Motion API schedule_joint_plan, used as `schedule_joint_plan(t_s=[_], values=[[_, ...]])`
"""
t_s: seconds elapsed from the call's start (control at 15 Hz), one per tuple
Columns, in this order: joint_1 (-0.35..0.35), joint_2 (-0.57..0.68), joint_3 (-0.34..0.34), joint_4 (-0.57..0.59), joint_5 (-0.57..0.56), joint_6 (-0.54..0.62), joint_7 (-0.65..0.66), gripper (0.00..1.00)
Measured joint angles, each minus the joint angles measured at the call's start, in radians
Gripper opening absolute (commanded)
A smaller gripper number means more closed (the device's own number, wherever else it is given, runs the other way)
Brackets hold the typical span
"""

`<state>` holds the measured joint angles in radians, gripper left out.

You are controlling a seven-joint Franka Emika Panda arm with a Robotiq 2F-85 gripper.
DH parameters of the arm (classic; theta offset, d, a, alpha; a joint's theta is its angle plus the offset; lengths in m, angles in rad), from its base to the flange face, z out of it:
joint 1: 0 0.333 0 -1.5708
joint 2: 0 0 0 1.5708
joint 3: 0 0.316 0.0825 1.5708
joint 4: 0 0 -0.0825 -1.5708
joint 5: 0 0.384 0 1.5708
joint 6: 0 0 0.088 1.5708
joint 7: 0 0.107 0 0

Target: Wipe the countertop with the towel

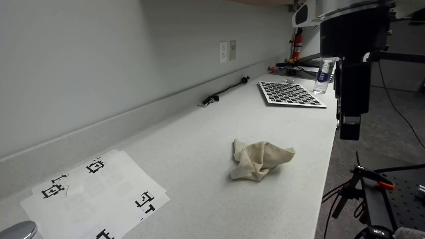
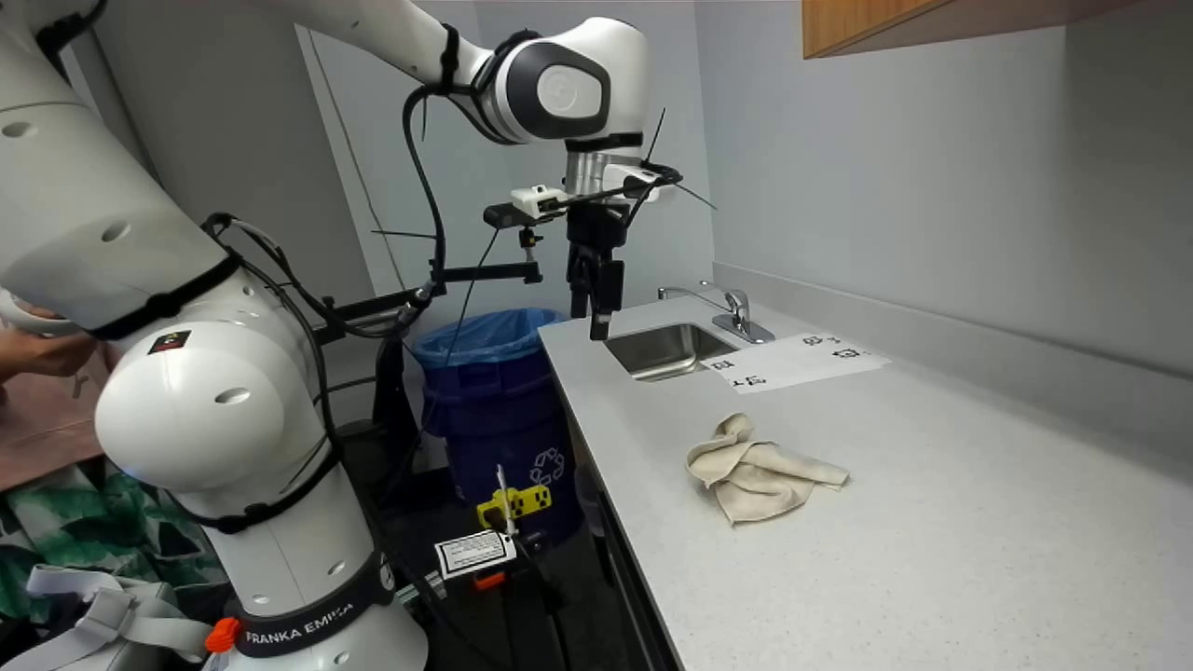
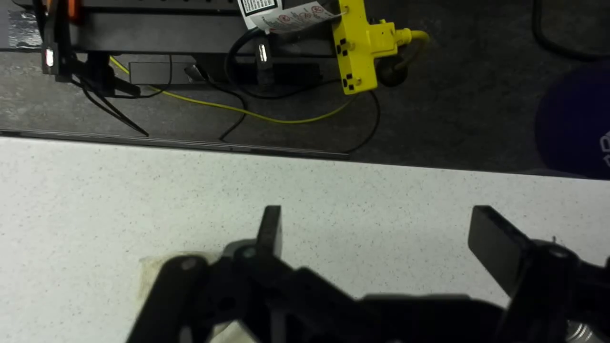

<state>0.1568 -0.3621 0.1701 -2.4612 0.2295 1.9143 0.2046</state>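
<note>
Beige towel (image 1: 260,157) in loose, wrinkled folds on countertop (image 1: 199,202), gripper (image 3: 374,231) with 2 fingers (image 3: 495,247) wide apart.

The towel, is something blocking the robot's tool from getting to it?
Nothing visible stands in the way. The open tool hangs in the air; the towel lies crumpled on the countertop. In both exterior views, nothing covers it or stands between them.
</note>
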Motion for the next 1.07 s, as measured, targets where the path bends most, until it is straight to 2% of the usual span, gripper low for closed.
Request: schedule_joint_plan(t_s=[0.67, 1.07], values=[[-0.017, 0.004, -0.002, -0.009, -0.049, 0.009, 0.0, 1.0], [-0.051, 0.081, -0.018, -0.011, -0.164, 0.158, -0.014, 1.0]])
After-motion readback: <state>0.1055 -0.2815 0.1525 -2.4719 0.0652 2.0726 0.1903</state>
